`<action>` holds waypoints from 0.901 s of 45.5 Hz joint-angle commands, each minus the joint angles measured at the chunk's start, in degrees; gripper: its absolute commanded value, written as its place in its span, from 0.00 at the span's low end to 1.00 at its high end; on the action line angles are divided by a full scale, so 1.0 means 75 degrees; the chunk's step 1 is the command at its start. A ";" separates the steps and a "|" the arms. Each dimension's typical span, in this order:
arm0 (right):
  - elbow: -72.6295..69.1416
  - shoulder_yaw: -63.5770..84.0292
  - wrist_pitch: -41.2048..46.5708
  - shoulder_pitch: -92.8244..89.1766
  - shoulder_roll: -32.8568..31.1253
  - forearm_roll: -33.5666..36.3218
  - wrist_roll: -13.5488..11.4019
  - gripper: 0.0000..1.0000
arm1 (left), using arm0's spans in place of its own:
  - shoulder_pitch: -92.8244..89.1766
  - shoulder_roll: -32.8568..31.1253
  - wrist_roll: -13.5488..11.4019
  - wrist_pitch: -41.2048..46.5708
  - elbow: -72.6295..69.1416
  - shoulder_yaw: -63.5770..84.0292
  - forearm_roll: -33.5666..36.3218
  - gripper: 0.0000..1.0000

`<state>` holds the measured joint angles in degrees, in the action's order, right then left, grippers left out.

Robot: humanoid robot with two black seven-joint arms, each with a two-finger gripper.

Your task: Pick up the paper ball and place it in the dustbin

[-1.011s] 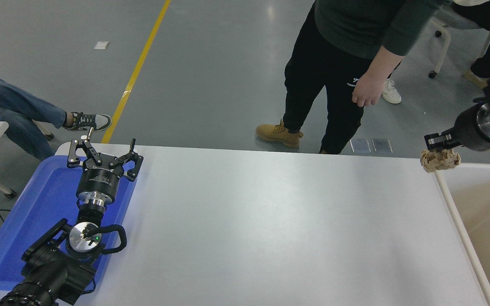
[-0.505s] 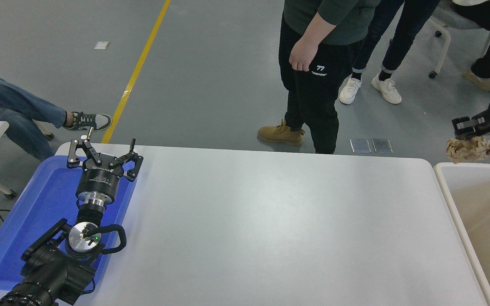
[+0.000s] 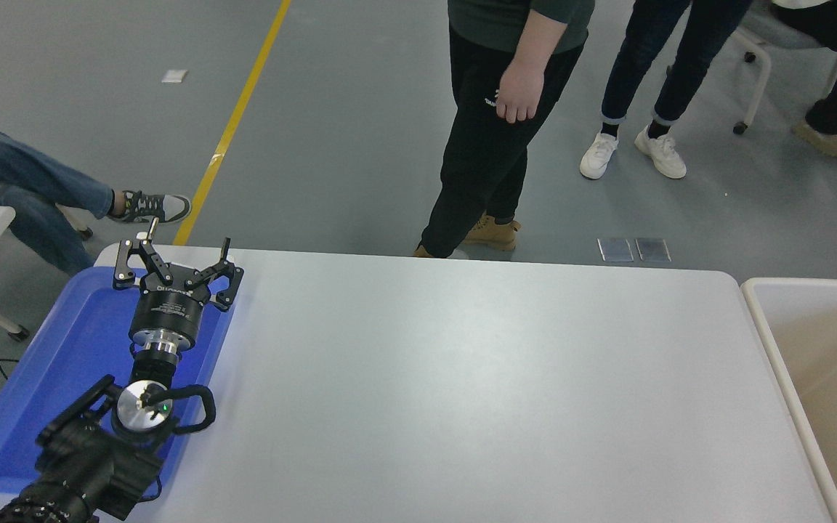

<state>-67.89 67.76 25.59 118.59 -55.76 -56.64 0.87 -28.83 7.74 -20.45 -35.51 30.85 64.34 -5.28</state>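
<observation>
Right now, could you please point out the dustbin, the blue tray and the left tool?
dustbin [image 3: 767, 341]: head view, off-white left rim.
blue tray [image 3: 81, 341]: head view, bare floor.
left tool [image 3: 175, 265]: head view, between its spread fingertips.

This looks like a robotics lab or industrial test hall: a grey sealed floor [image 3: 360, 109] crossed by a yellow lane line [image 3: 233, 123], a white work table [image 3: 462, 378], a wheeled chair [image 3: 753, 65], and people [image 3: 491, 109] standing around watching.
</observation>
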 commanded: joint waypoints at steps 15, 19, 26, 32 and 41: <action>0.4375 -0.5799 -0.1607 -0.7302 -0.0254 -0.0604 0.0646 0.00 | 0.0000 0.0000 -0.0004 0.0000 0.0000 0.0000 0.0000 1.00; 0.4867 -0.6549 -0.1865 -0.8205 0.0075 -0.0499 0.0670 0.00 | 0.0000 0.0000 -0.0004 0.0000 0.0000 0.0000 0.0000 1.00; 0.5594 -0.6926 -0.2533 -0.9226 0.0742 0.0286 0.0658 0.00 | 0.0000 0.0000 -0.0004 0.0000 0.0000 0.0000 0.0000 1.00; 0.5852 -0.6973 -0.2896 -0.9624 0.1118 0.0591 0.0646 0.00 | 0.0000 0.0000 -0.0004 0.0000 0.0000 0.0000 0.0000 1.00; 0.5970 -0.6996 -0.3588 -0.9988 0.1552 0.0697 0.0564 0.00 | 0.0000 0.0000 -0.0004 0.0000 0.0000 0.0000 0.0000 1.00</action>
<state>-26.40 17.59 4.60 49.98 -48.44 -53.59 5.48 -28.83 7.73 -20.48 -35.51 30.85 64.34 -5.28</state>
